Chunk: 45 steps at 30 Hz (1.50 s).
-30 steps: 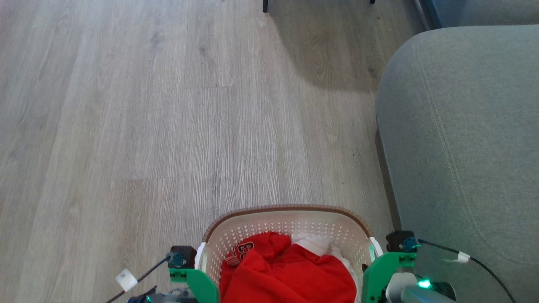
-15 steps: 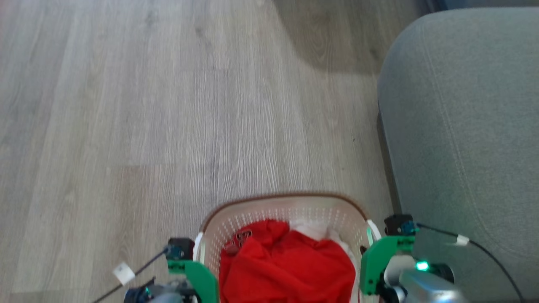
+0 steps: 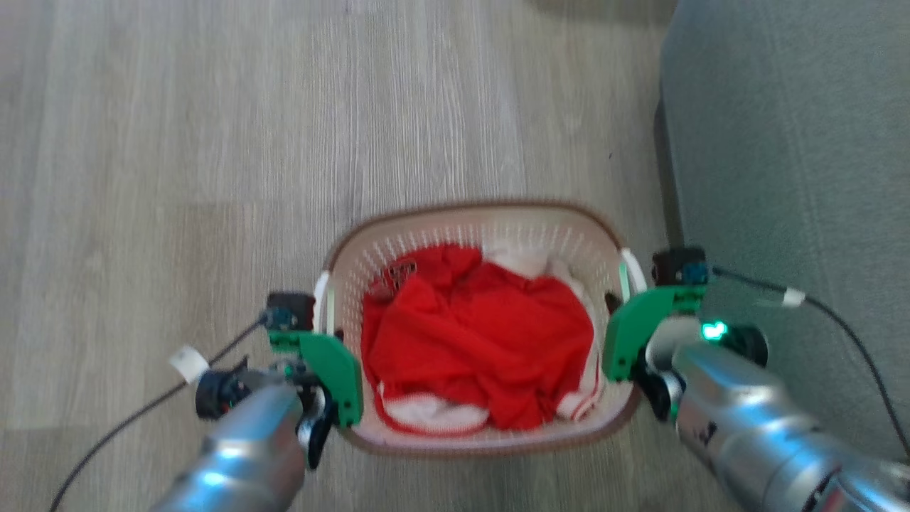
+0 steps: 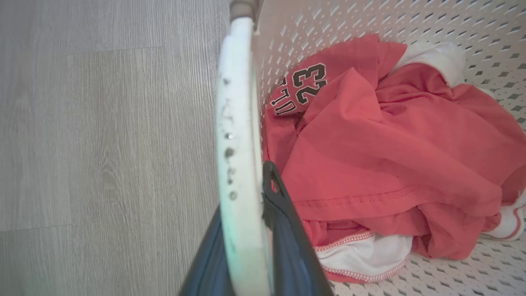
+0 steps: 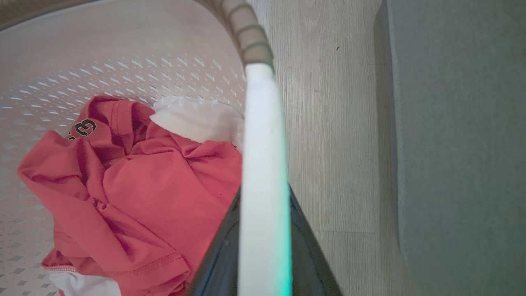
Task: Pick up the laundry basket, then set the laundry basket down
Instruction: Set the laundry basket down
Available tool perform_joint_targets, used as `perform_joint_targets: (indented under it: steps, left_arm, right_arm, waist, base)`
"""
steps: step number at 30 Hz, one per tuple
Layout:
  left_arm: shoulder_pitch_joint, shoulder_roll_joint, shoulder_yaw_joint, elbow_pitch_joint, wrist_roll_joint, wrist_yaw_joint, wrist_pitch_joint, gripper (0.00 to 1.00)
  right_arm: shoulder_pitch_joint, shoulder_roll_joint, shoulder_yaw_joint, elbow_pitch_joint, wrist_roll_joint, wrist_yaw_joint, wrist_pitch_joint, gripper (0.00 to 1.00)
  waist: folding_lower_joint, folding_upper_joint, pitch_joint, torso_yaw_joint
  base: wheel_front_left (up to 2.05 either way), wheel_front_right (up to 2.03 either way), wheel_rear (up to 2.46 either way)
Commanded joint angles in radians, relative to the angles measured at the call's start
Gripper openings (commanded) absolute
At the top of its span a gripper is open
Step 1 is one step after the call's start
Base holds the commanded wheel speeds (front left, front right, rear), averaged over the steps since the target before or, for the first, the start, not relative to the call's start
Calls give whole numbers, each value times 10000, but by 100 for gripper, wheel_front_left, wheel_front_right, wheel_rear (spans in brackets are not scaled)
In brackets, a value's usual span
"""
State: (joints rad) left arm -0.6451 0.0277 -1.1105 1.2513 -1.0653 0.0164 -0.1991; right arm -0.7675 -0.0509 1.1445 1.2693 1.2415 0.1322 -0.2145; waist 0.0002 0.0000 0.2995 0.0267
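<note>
One laundry basket (image 3: 490, 212), two end effectors, one sofa (image 3: 782, 142).
The basket has two white handles (image 3: 321, 293), one per side, and holds one red garment (image 3: 483, 334) plus white cloth (image 3: 515, 259), one piece or two I cannot tell; left end effector (image 4: 246, 197) and right end effector (image 5: 263, 201) make the pair.

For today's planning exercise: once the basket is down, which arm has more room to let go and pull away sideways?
Probably the left. The left gripper clamps a handle of the laundry basket with open floor beside it; the right gripper clamps the other handle close beside the grey sofa.
</note>
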Motion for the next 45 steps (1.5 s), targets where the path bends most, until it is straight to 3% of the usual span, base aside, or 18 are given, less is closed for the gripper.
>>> perform_joint_targets:
  steps: [1,14,25,45]
  left_arm:
    - [-483,270,180,102,127,-47,-126,0]
    - [-2713,262,270,209,394,-70,-488,0]
    - [-4196,238,459,13,693,36,-619,0]
    - [-4485,227,1037,-394,1549,130,-625,0]
  right_arm:
    - [-421,7,104,-53,-106,-15,-223,0]
    - [-2709,7,-98,202,-544,-15,-441,0]
    - [-3868,-352,-1110,213,-1608,-15,-470,0]
    - [-3972,-157,-3251,214,-3946,-15,-472,0]
  waist:
    - [-2,0,596,50]
    - [-2,0,3196,279]
    - [-2,0,5156,437]
    - [-2,0,6455,464]
  base:
    - [0,0,0]
    - [0,0,0]
    - [0,0,0]
    - [0,0,0]
